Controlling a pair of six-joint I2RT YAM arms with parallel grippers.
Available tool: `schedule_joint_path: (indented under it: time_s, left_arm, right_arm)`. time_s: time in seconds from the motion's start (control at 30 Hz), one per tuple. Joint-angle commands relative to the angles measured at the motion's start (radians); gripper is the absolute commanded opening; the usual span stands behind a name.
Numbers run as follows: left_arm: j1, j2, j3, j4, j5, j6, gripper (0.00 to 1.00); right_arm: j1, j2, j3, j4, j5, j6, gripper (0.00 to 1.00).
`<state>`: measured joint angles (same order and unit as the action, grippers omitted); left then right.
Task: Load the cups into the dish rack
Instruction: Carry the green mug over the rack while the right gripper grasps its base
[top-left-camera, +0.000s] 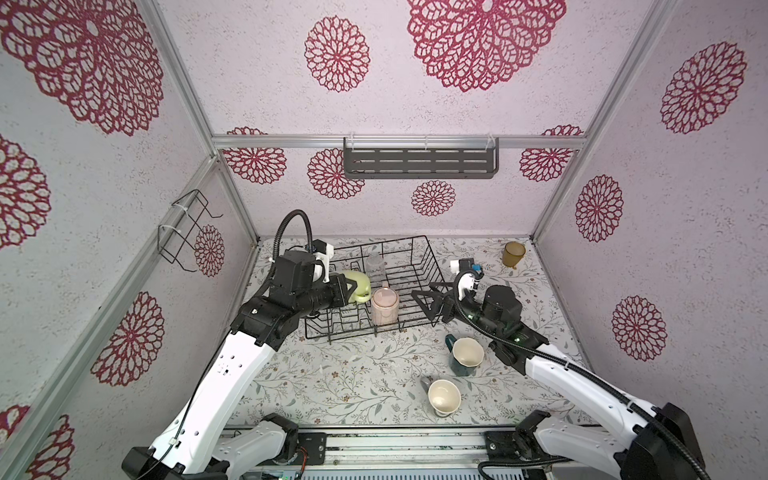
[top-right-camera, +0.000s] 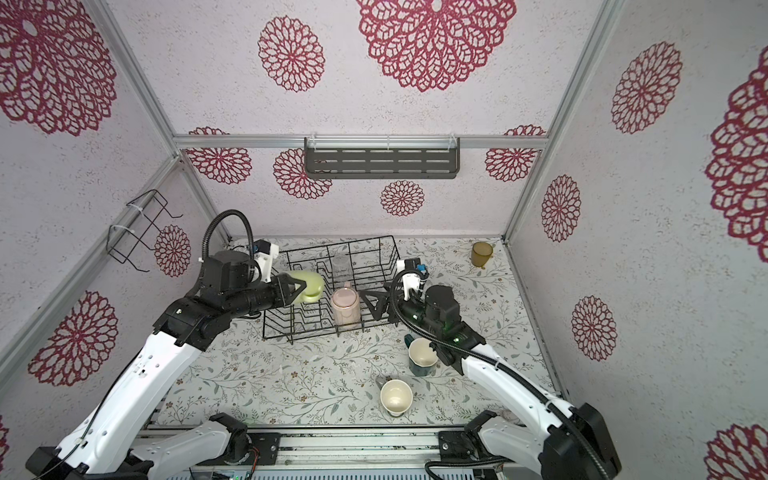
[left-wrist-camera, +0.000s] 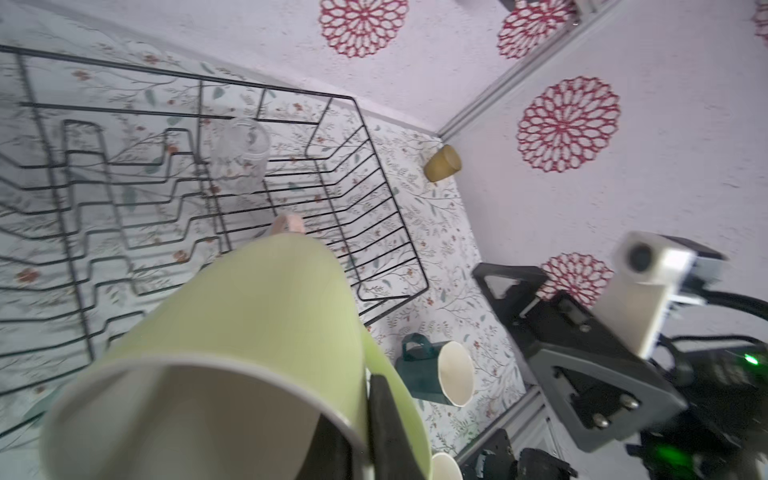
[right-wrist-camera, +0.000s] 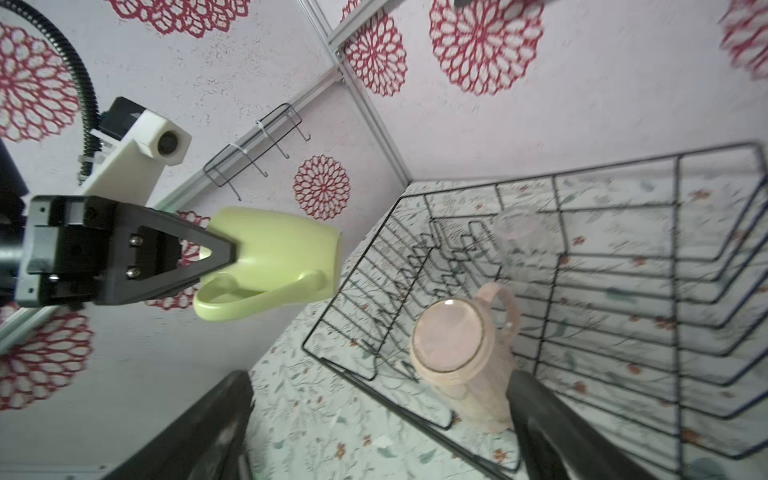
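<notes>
Over the left end of the dish rack (top-left-camera: 417, 266), the left gripper (right-wrist-camera: 226, 251) is clamped on the rim of the yellow-green mug (top-left-camera: 358, 286), one finger inside the mouth and one outside. The mug lies on its side in the air above the divider prongs. Two cups already crowd the rack: the clear glass (top-left-camera: 376, 266) toward the far side, and the pink tumbler (top-left-camera: 384, 307) standing against the near rim, just beside the mug.

The right gripper (top-left-camera: 428, 296) hangs at the rack's near right corner with its jaws spread wide and nothing in them. The tumbler is close by one finger.

Under the right arm, the teal mug (top-left-camera: 465, 357) and the grey mug (top-left-camera: 444, 397) sit on the floral tabletop (top-left-camera: 332, 374). The amber tumbler (top-left-camera: 513, 254) stands well apart in the far right corner. In front of the rack, the tabletop lies open between the two arms.
</notes>
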<state>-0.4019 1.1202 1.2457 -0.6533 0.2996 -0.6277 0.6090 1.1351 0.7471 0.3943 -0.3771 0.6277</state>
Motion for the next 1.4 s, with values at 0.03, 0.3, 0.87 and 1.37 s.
schedule_joint_path:
  time_s: [0.03,0.3,0.87,1.37]
  left_arm:
    - [0.03,0.038,-0.003,0.346,0.189,0.023,0.0]
    - [0.057,0.162,0.002,0.54,0.336,-0.023,0.0]
    - [0.047,0.237,-0.047,0.673,0.478,-0.035,0.0]
    - [0.031,0.229,-0.067,0.665,0.508,0.039,0.0]
  right_arm:
    - [-0.003,0.081,0.072,0.141,-0.206,0.406,0.95]
    - [0.012,0.202,0.019,0.535,-0.316,0.944,0.74]
    - [0.058,0.336,0.078,0.748,-0.258,1.244,0.56]
    - [0.067,0.419,0.111,0.757,-0.221,1.293,0.39]
